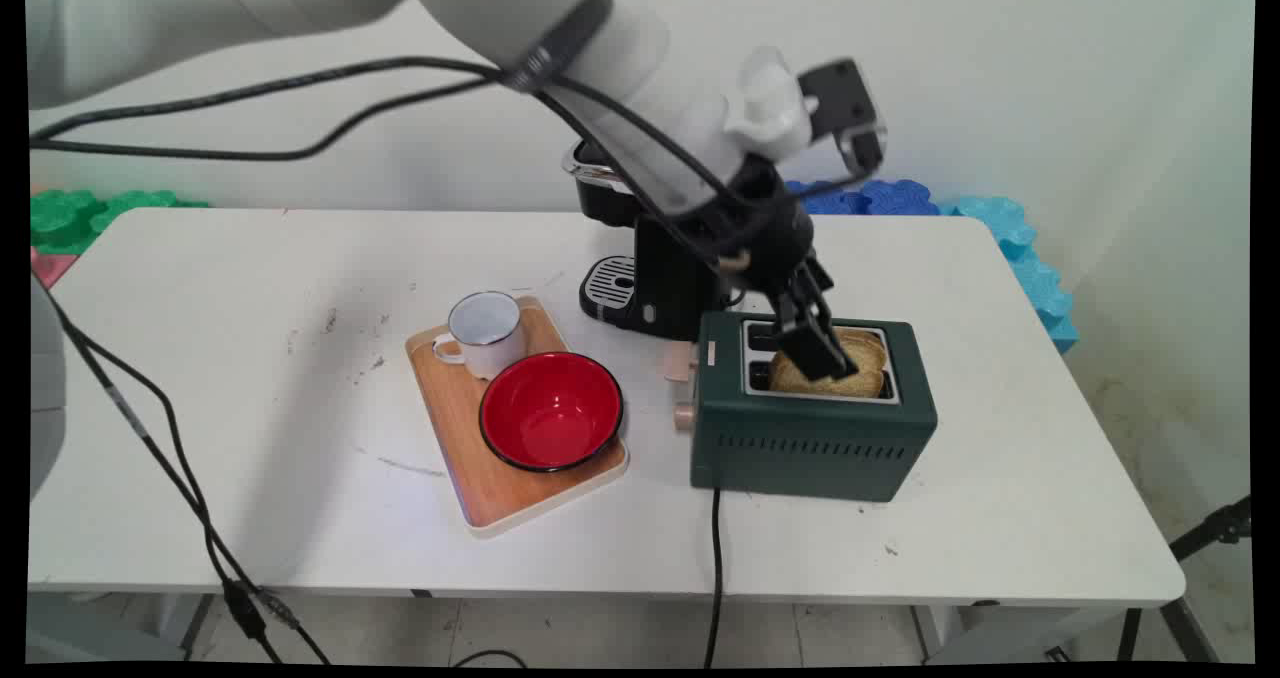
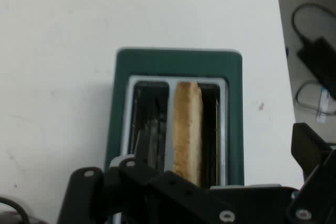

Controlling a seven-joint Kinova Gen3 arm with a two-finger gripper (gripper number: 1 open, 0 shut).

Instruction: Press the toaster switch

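Toast slice (image 1: 860, 368), one browned piece of bread, stands in the dark green two-slot toaster (image 1: 812, 438) on the white worktop (image 1: 250, 378). Angled down from upper left, the black end effector (image 1: 820, 348) hangs just over it; it is open. Beside: one wooden tray (image 1: 480, 488), one red bowl (image 1: 551, 410), one white mug (image 1: 485, 332), one black coffee machine (image 1: 650, 278).

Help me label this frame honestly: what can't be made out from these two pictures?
- Toast in the green toaster: whether it is touched; the gripper covers part of it in the main view.
- Black coffee machine: its right side is hidden behind the arm in the main view.
- White mug: contents hidden by its wall.
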